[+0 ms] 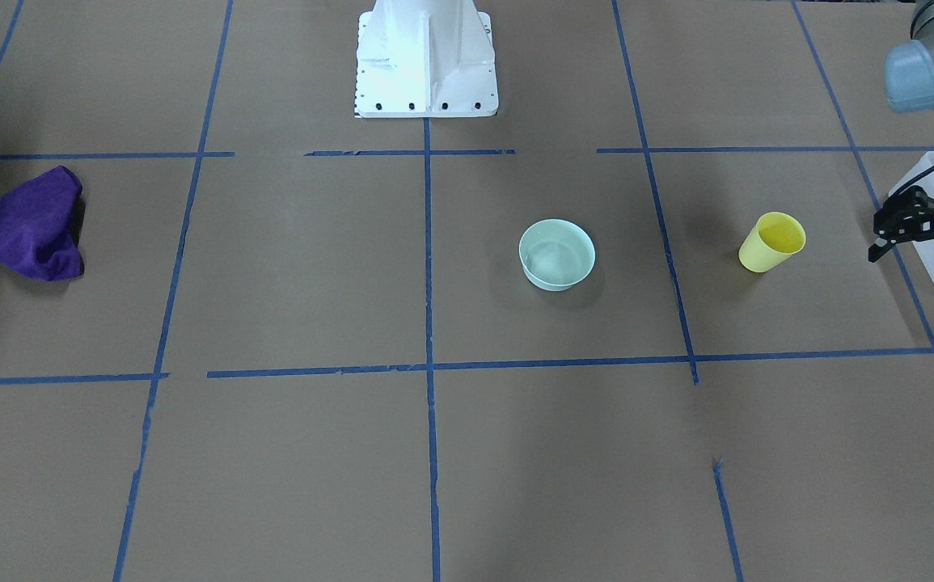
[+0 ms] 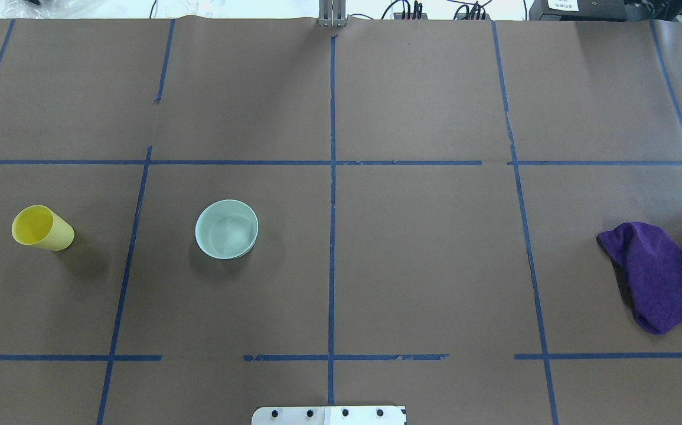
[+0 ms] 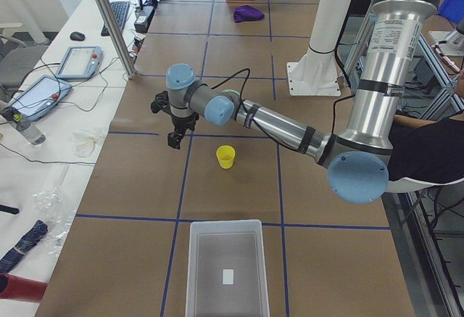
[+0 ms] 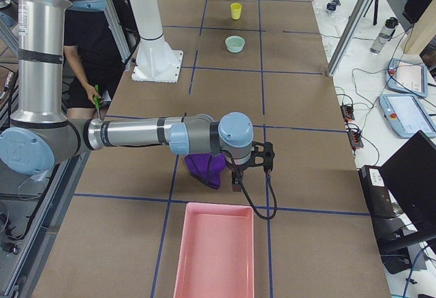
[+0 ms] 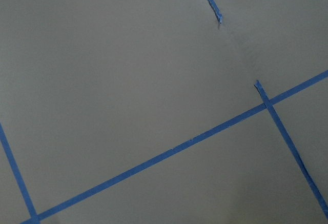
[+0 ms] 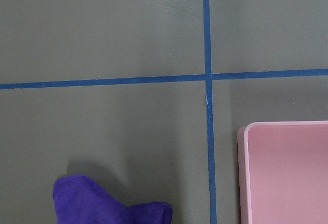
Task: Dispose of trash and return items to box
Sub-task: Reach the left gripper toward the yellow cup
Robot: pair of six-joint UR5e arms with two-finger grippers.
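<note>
The yellow cup stands upright on the brown table, also in the overhead view at far left. The translucent box sits at the table's left end, empty but for a small white label. My left gripper hangs open and empty above the table beyond the cup, seen from the left end a short way from the cup. My right gripper hovers beside a purple cloth; whether it is open or shut I cannot tell. Nothing I can tell as trash shows.
A mint bowl stands upright between the cup and the centre line. The purple cloth lies crumpled at the right end, near a pink tray. A white post stands at the middle of the table's edge. A person stands behind the robot.
</note>
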